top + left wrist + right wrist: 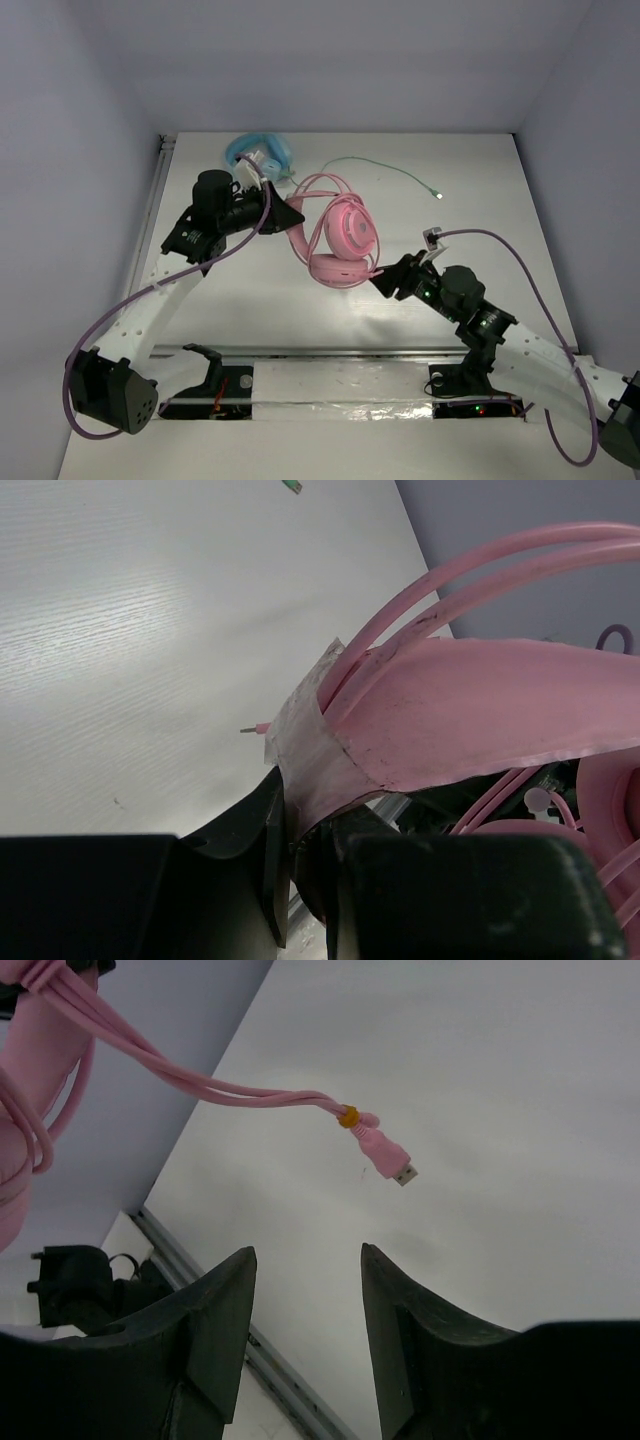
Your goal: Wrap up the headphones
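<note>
A white worktop point(480, 300) boxed in by pale lilac walls carries the pink headphones point(345, 235) near its middle, lifted rather than lying flat. The left end effector point(305, 865) is clamped tight on the padded headband point(480, 710) and holds them up. The right end effector point(308, 1290) sits just beside the lower earcup, its jaws apart and gripping nothing. Several strands of the cable point(200, 1085) run bunched towards the earcups, so much of the winding looks done. The plug point(392, 1160) dangles free ahead of the right jaws, so the last loose stretch probably remains to be tucked. Light blue headphones point(258, 153) sit behind.
</note>
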Controlling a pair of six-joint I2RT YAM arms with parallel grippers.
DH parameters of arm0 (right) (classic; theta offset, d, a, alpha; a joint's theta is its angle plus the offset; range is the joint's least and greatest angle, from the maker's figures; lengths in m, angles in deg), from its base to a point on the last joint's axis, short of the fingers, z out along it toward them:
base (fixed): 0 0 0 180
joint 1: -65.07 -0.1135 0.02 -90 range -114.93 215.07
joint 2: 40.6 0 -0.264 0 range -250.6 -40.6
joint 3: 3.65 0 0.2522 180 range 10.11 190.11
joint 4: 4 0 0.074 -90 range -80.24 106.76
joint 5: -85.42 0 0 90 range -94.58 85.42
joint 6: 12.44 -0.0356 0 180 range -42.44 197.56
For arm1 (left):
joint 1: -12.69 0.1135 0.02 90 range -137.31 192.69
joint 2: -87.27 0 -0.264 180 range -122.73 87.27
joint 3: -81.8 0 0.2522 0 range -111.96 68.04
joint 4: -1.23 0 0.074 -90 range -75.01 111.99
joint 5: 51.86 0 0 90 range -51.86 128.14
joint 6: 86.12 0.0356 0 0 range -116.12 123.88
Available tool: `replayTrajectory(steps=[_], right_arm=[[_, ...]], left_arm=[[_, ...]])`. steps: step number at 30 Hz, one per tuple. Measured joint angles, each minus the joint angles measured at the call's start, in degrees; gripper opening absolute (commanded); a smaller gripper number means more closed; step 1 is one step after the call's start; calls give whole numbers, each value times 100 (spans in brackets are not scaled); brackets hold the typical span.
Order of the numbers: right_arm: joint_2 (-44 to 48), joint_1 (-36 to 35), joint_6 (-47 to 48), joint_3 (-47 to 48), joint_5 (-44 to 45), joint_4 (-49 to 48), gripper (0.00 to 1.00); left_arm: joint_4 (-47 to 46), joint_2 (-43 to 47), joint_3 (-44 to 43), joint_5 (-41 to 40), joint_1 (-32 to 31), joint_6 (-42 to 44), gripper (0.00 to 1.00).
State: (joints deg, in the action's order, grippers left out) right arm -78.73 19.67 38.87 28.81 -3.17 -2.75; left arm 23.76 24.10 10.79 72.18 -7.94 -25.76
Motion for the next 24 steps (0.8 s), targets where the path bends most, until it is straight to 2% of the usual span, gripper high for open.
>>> replayTrajectory(steps=[3,8,17,24], right_arm=[[-170,0,85,0,-234,-184,54],[-592,0,256,35,-144,-614,57],[-2197,0,654,398,35,-1921,56],[-2697,0,894,398,225,-2798,53]], left_arm=[[-20,-2,0,76,33,-35,0],[-101,-7,0,186,50,-111,0],[-256,-9,0,343,50,-225,0],[-302,-9,0,490,50,-271,0]])
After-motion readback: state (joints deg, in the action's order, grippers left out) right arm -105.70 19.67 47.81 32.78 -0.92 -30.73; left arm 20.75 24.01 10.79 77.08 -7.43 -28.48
